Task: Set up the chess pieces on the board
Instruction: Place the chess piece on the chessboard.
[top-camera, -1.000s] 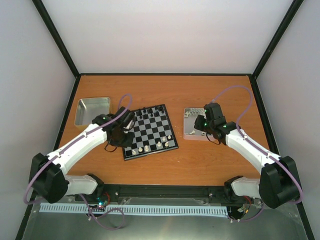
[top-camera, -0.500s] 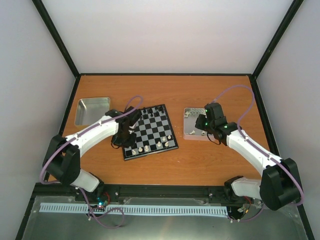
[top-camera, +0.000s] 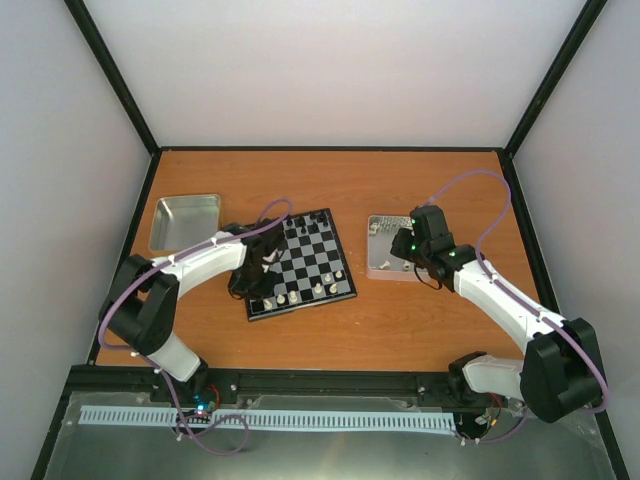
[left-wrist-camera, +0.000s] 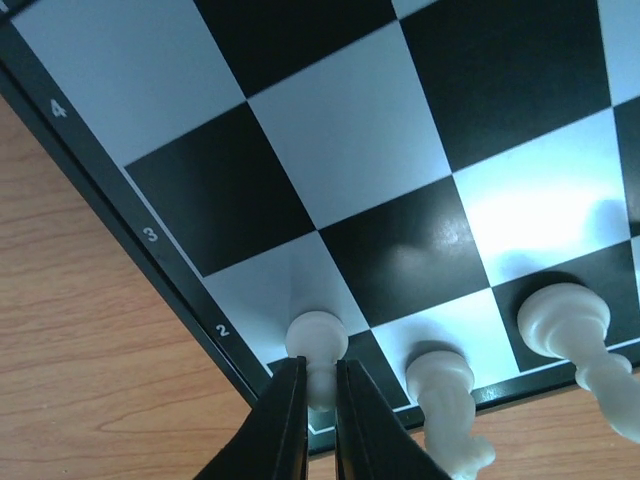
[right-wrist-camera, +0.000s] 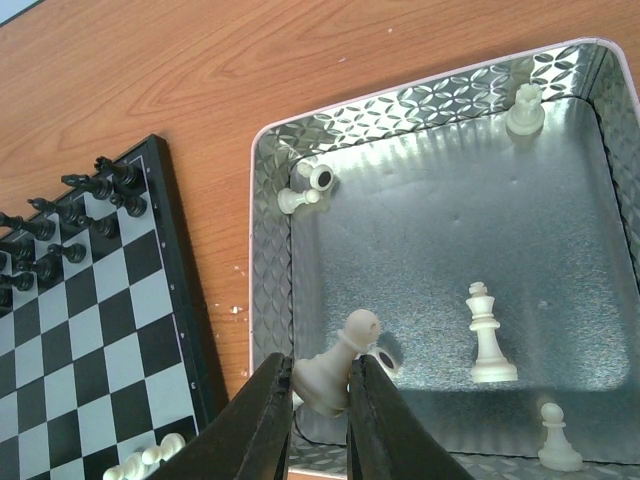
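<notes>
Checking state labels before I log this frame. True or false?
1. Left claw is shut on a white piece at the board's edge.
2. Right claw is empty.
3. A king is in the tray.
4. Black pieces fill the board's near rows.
1. Left claw is shut on a white piece at the edge of the board. True.
2. Right claw is empty. False: it pinches a pale piece by the rim of the tray.
3. A king is in the tray. True.
4. Black pieces fill the near rows. False: they stand on the far rows.
</notes>
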